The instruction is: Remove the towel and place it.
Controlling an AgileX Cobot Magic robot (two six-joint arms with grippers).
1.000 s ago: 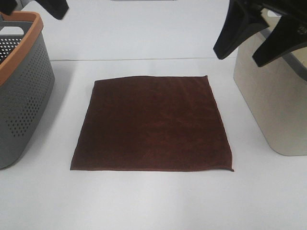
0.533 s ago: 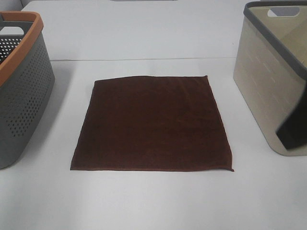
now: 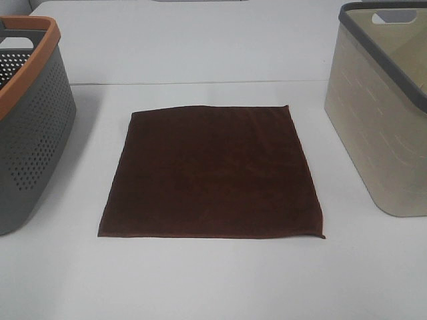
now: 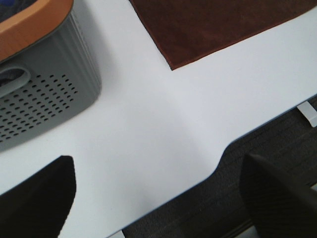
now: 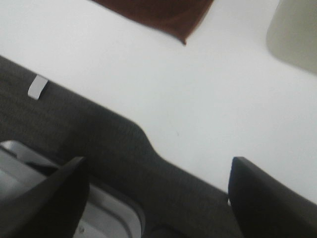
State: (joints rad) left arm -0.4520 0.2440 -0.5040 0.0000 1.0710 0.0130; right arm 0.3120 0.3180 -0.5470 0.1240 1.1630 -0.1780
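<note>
Towel (image 3: pixel 212 172) lies flat and spread at ctr of the desk (image 3: pixel 200 280), dark brown, no fold or lift at any corner visible; nothing holds or touches it. Grey basket w/ orange rim (image 3: pixel 30 120) stands at 9 o'clock of the towel, beige basket w/ grey rim (image 3: pixel 380 127) at 3 o'clock, both apart from the cloth. Judgement: towel looks already laid out on the desk, so the placing seems done, or else the pick has not begun; frames alone can't settle which. Grey basket shows dark blue cloth inside, beige basket none, as far as visible. Left pincer (image 4: pixel 158 198): jaws wide apart, empty, over the near desk edge, towel corner and grey basket beyond it. Right pincer (image 5: pixel 158 198): jaws also wide apart, empty, over the desk edge and dark floor, towel corner at far side, beige basket wall at one corner. Vs. earlier overhead frames: dark arm parts were at 11 and 1 o'clock of the view a sec ago, one dark blur by the beige basket half a sec ago; now no arm in overhead view. Towel and baskets unchanged in position.
</note>
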